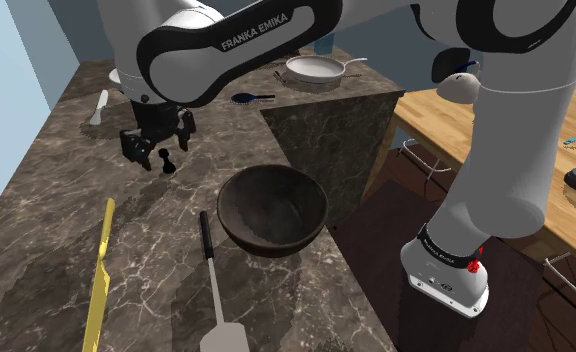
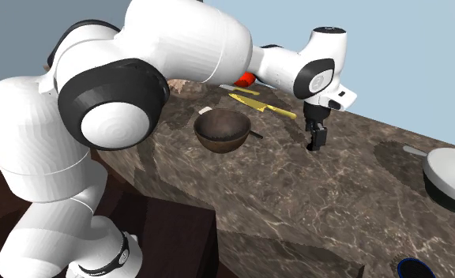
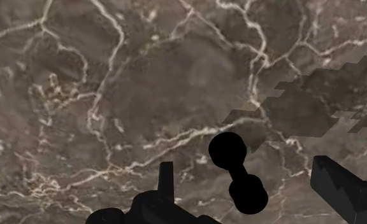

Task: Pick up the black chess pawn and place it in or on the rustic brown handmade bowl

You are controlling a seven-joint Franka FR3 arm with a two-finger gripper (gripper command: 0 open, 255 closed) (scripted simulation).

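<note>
The black chess pawn (image 1: 166, 160) stands upright on the dark marble counter (image 1: 56, 200). My black gripper (image 1: 159, 146) hangs just above it, open. In the wrist view the pawn (image 3: 237, 173) sits between the two fingers (image 3: 165, 181) without touching either, closer to one than the other. The dark brown bowl (image 1: 272, 208) rests near the counter's edge, toward the shoulder view's right of the pawn, and holds nothing. From the second exterior view the gripper (image 2: 317, 140) is low over the counter, to the right of the bowl (image 2: 223, 130).
A spatula (image 1: 214, 285) and a yellow knife (image 1: 100, 272) lie on the near counter. A frying pan (image 1: 314, 68), a blue spoon (image 1: 248, 97) and a white utensil (image 1: 98, 106) lie farther back. The counter drops off right of the bowl, with a wooden table (image 1: 496, 140) beyond.
</note>
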